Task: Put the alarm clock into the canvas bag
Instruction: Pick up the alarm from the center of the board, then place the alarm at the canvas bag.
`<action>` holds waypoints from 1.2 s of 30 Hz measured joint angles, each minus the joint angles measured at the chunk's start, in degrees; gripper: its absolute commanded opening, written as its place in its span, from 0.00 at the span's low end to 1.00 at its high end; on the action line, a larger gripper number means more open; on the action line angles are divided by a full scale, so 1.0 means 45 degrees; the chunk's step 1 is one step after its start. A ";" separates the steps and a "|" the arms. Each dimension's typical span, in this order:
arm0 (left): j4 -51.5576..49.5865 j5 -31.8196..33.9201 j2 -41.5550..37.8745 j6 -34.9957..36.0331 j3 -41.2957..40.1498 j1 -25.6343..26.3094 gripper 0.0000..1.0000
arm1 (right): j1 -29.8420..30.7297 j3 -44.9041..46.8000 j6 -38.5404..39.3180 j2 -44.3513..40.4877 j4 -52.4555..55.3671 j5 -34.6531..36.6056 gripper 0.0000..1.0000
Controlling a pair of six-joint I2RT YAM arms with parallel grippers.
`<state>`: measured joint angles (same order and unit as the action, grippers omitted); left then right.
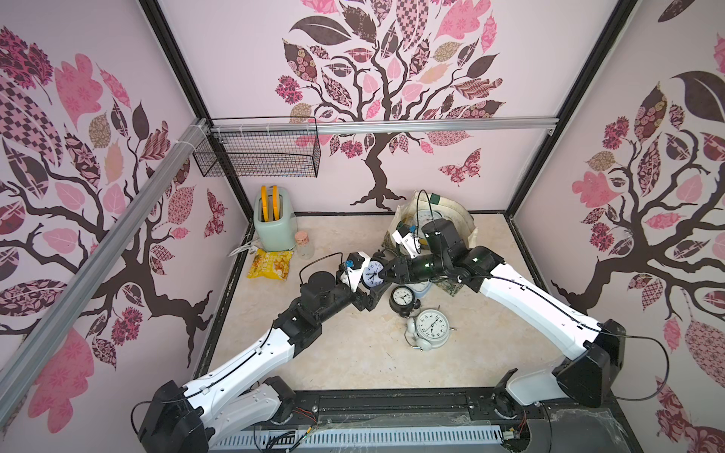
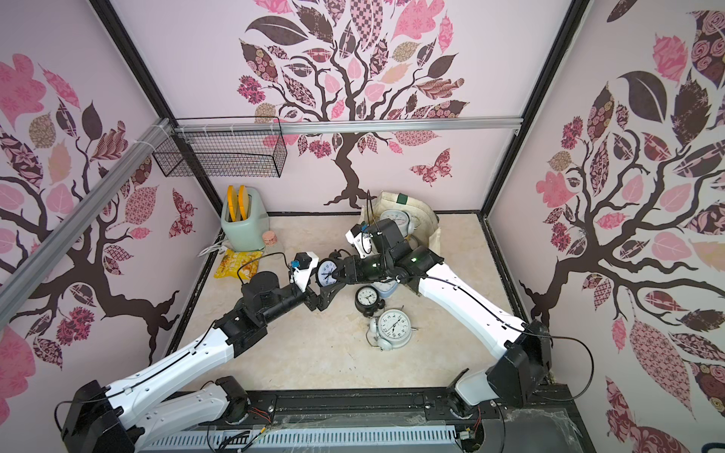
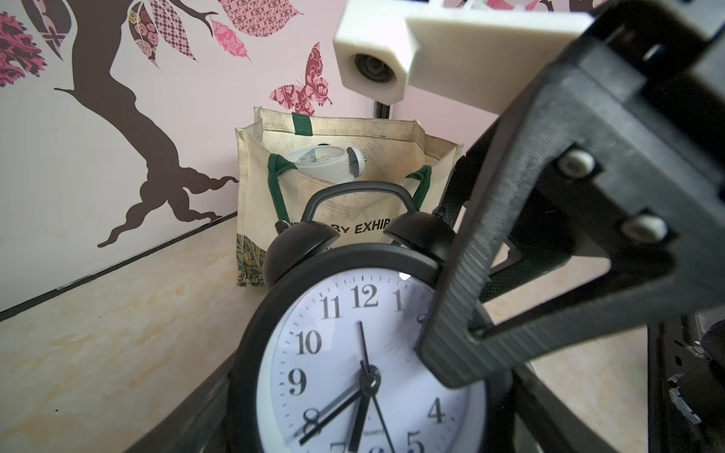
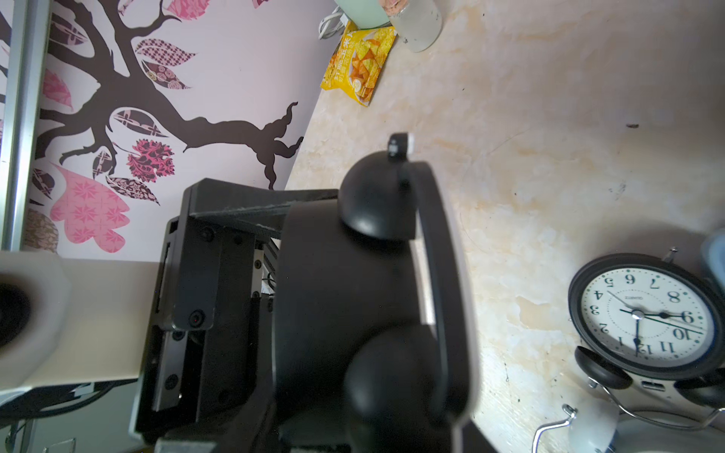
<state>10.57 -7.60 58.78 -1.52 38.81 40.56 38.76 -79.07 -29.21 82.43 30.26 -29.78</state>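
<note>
Squarely between the jaws of the left gripper (image 1: pixel 368 289) sits the alarm clock (image 1: pixel 372 271), black-cased with a white face and clamped by its sides, just below the middle of both top views. The right gripper (image 1: pixel 386 275) is at it from the right: one of its fingers (image 3: pixel 463 282) lies across the dial near the two, and that grip is closed on the clock too. Lower right of the held one, a black clock (image 1: pixel 404 299) and a white clock (image 1: pixel 431 327) rest on the table (image 1: pixel 345 353). The canvas bag (image 1: pixel 462 219) stands against the back wall, right of centre, mouth open, with a pale clock (image 1: pixel 429 217) inside and apart from the held clock.
</note>
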 measured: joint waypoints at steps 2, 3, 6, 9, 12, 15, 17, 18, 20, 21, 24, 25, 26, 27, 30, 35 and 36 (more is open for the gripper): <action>0.0005 0.0005 0.0000 -0.0029 0.0000 -0.0005 0.88 | 0.0000 0.0000 0.0005 0.0000 -0.0019 0.0083 0.34; 0.0000 0.0005 0.0000 -0.0063 0.0000 0.0000 0.98 | 0.0000 -0.0010 0.0015 0.0000 -0.0019 0.0170 0.33; 0.0010 0.0117 -0.0039 -0.0437 0.0000 0.0000 0.98 | -0.0029 -0.0141 0.0092 0.0005 0.0053 0.0622 0.27; -0.0049 0.0389 -0.0325 -0.0835 0.0000 0.0005 0.98 | -0.0801 -0.0631 0.0092 0.0005 0.0117 0.1064 0.25; -0.0107 0.0729 -0.1001 -0.1078 -0.0010 0.0005 0.98 | -0.2521 -0.1321 0.0010 0.0005 0.0083 0.1957 0.23; -0.0121 0.1054 -0.1734 -0.1243 -0.0058 0.0005 0.98 | -0.4235 -0.1967 0.0112 0.0058 0.0189 0.3861 0.22; -0.0214 0.1205 -0.2006 -0.1297 -0.0068 0.0005 0.98 | -0.4988 -0.2492 0.0262 0.0311 0.0481 0.5187 0.22; -0.0257 0.1263 -0.2055 -0.1326 -0.0068 0.0005 0.98 | -0.5192 -0.2778 0.0379 0.0525 0.0602 0.5916 0.22; -0.0427 0.1326 -0.2059 -0.1341 -0.0068 0.0005 0.98 | -0.5285 -0.3118 0.0612 0.0962 0.0845 0.6946 0.22; -0.0539 0.1341 -0.2050 -0.1345 -0.0068 0.0005 0.98 | -0.5275 -0.3191 0.0719 0.1166 0.0967 0.7252 0.22; -0.0772 0.1331 -0.2021 -0.1394 -0.0068 0.0010 0.98 | -0.5158 -0.3133 0.1093 0.1807 0.1491 0.8019 0.22; -0.0811 0.1311 -0.2021 -0.1423 -0.0068 0.0010 0.98 | -0.5129 -0.3060 0.1229 0.1972 0.1685 0.8160 0.22; -0.0835 0.1287 -0.2021 -0.1452 -0.0063 0.0010 0.98 | -0.5129 -0.2987 0.1370 0.2079 0.1875 0.8150 0.22; -0.0855 0.1282 -0.2021 -0.1481 -0.0068 0.0010 0.98 | -0.5110 -0.2880 0.1467 0.2108 0.1938 0.8034 0.22; -0.0860 0.1175 -0.1977 -0.1579 -0.0063 0.0010 0.98 | -0.4969 -0.2560 0.1841 0.2098 0.1875 0.7422 0.21; -0.0942 0.1020 -0.1885 -0.1666 -0.0063 0.0010 0.98 | -0.4376 -0.2365 0.2312 0.2103 0.1603 0.6533 0.21; -0.0962 0.1005 -0.1880 -0.1661 -0.0063 0.0010 0.98 | -0.4274 -0.2312 0.2399 0.2103 0.1457 0.6339 0.21</action>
<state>6.24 -3.07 50.33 -8.99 38.52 40.60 19.53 -89.47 -18.41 91.90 36.82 -1.26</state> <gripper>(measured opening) 0.981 0.452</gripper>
